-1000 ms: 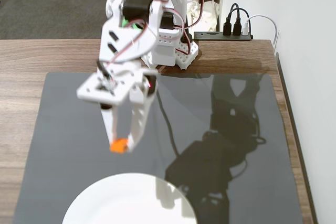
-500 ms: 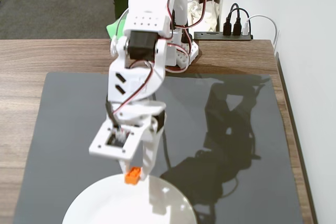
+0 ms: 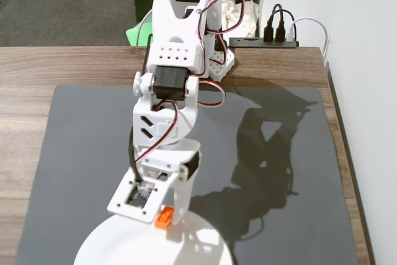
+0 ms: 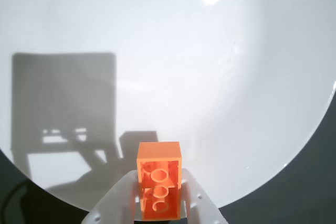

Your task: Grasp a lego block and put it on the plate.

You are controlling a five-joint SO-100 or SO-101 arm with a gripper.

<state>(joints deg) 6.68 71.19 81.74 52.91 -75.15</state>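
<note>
The orange lego block (image 4: 159,179) is clamped between my white fingers (image 4: 195,200), its hollow underside with round tubes facing the wrist camera. The gripper (image 4: 159,192) is shut on it and holds it above the near part of the large white plate (image 4: 199,77), which fills most of the wrist view. In the fixed view the block (image 3: 164,216) shows at the gripper's tip (image 3: 162,214), just over the far edge of the plate (image 3: 205,246) at the bottom of the picture. The arm leans forward over the mat.
A dark grey mat (image 3: 298,172) covers the wooden table (image 3: 37,66). The arm's base (image 3: 214,60) stands at the mat's far edge. A black power strip (image 3: 263,41) with plugs lies at the table's back right, by a white wall (image 3: 366,60).
</note>
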